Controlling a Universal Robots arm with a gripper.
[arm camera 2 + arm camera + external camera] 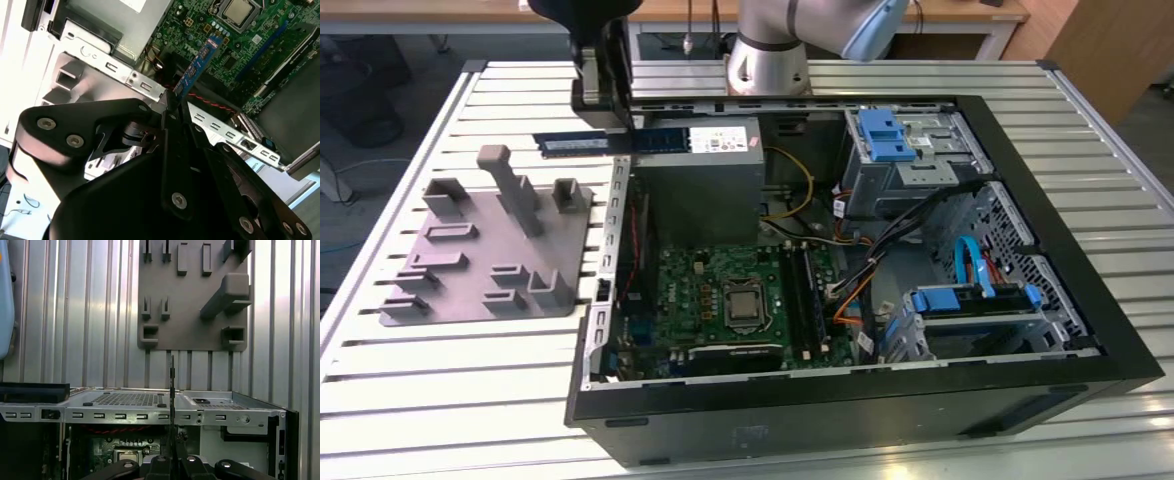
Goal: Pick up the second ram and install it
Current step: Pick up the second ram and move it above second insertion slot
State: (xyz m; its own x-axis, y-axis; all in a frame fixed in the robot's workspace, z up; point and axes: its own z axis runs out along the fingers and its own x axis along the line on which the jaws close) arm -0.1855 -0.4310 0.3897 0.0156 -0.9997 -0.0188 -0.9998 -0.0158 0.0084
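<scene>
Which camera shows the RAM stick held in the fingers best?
Exterior view: the second ram shows broadside, fingers crossing its middle. The second wrist view foreshortens it; the first wrist view sees it edge-on, a thin line.

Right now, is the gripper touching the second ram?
Touching. In the second wrist view the gripper is shut on the second ram.

second ram [200, 67] showing blue | gripper [172, 102] showing black | holder [467, 285] showing plain grey | motherboard [707, 290] showing green | table [454, 400] showing pale ribbed stripes
</scene>
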